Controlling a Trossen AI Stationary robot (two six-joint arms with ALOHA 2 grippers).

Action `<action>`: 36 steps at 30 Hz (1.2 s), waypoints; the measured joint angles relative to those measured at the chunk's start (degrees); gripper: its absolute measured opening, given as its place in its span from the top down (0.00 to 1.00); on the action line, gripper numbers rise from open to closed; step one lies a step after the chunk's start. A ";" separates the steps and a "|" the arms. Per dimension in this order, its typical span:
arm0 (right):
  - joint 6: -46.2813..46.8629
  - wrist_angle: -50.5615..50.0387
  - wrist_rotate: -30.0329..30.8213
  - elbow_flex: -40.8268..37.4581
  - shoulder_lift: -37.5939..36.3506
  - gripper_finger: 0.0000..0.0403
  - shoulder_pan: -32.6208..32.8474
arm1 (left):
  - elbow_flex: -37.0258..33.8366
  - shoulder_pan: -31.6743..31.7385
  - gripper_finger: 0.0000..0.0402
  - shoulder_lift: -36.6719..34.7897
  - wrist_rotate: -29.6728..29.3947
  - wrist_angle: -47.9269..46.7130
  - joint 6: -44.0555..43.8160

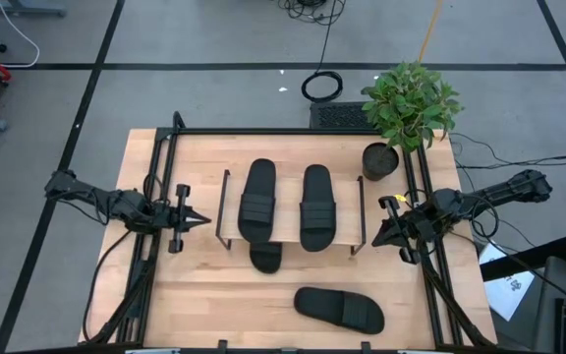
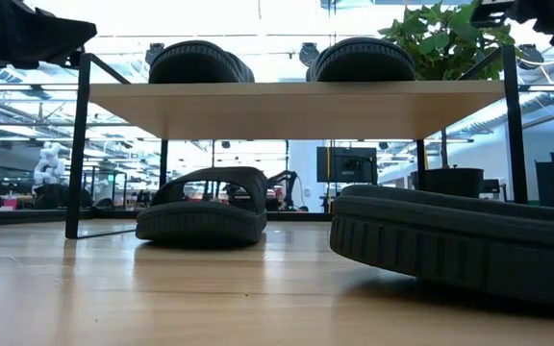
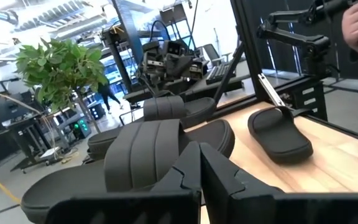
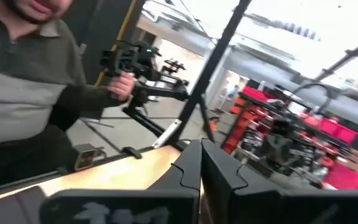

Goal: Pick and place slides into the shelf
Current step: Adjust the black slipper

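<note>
The shelf (image 1: 288, 197) sits mid-table with two slides (image 1: 257, 202) on its plank, one beneath at six o'clock, and a loose slide (image 1: 339, 308) at five o'clock. I judge them light, rubbery and grippy; the ribbed strap is my hold. My left gripper (image 1: 197, 220) at nine and right gripper (image 1: 381, 234) at three are both closed, empty.

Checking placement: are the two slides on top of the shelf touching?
Apart. The high view shows bare plank between the left slide and right slide on the shelf.
</note>
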 joint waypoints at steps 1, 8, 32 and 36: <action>0.00 0.46 1.04 0.00 0.00 1.00 0.00 | 0.00 0.00 1.00 0.00 -0.01 0.00 0.13; -0.28 3.21 4.53 1.32 1.81 0.94 1.15 | 0.00 0.00 0.97 0.00 -0.02 0.19 -0.33; -1.64 -24.05 60.15 36.56 30.18 0.42 38.44 | 0.00 0.00 0.99 0.02 -0.07 -2.56 -2.49; -0.71 -25.29 76.30 38.77 37.95 0.42 45.40 | 0.00 0.00 0.98 0.02 -0.09 -2.68 -3.33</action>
